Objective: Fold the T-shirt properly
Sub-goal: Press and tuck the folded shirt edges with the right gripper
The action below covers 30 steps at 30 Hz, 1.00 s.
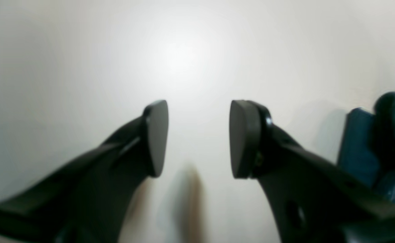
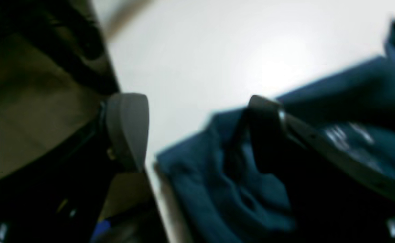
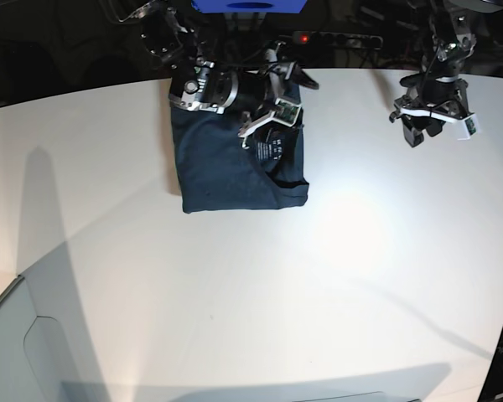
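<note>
The T-shirt [image 3: 235, 167] lies folded into a dark navy rectangle on the white table [image 3: 335, 268], near the back edge, with the neck and its white label print [image 3: 277, 149] facing up at the right. My right gripper [image 3: 271, 113] hovers over the shirt's far right corner, open, with one finger [image 2: 268, 135] above the cloth [image 2: 217, 189] and the other finger [image 2: 128, 128] past the table edge; nothing is between them. My left gripper [image 3: 432, 124] hangs open and empty above bare table to the shirt's right. In the left wrist view its pads [image 1: 157, 135] stand apart and the shirt [image 1: 363, 152] shows at the right edge.
Behind the table's back edge sit a blue block [image 3: 247, 5] and a power strip with a red light [image 3: 303, 38]. A grey panel [image 3: 17, 352] lies at the front left corner. The dark floor [image 2: 32, 101] lies beyond the edge beside the right gripper.
</note>
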Available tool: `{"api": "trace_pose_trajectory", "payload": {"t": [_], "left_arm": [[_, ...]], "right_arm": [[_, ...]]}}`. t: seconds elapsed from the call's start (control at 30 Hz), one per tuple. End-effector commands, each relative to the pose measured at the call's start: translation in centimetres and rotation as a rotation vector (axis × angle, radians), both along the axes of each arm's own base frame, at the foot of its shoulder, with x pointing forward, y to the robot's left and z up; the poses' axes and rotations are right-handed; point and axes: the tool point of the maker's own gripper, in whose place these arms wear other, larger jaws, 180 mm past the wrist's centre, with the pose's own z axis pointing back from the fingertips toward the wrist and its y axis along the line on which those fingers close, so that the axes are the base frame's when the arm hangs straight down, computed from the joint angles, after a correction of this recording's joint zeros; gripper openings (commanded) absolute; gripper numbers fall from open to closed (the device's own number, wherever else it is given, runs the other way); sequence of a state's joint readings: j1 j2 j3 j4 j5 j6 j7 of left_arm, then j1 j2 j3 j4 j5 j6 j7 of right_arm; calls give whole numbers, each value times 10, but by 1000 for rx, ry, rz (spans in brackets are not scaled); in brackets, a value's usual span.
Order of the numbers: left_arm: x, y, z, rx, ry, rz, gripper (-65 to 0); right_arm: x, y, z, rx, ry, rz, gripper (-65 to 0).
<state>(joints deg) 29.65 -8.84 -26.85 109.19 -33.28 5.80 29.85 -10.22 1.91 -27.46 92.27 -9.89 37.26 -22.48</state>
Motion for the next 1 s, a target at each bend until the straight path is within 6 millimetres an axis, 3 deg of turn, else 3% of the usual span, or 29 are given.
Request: {"api": "trace_pose_trajectory", "payload": {"t": [0.0,0.3,0.43,0.63,0.7,0.8,0.97], "left_arm": [[3,3,9,19,-30,-2,-366],[2,4,8,22,-24,-4,-366],[2,4,8,22,-24,-4,-366],[1,4,8,22,-22,-5,-366],[1,4,8,23,-22,-4,-366],[-5,4,5,23,-7,-2,-366],[-6,12,10,36,-17,17,-366]], "right_arm": [[4,6,13,50,-19,5,-248],[-14,9,-11,14,51,41,-246],[-24,12,-9,18,45,81,-246],[3,6,39,77,-105,41,-245],[15,1,45,78,-127,11,-245],[38,-4,47,80,-141,-44,-245],[66,-10,26,43,-104,-84,-245]]}}
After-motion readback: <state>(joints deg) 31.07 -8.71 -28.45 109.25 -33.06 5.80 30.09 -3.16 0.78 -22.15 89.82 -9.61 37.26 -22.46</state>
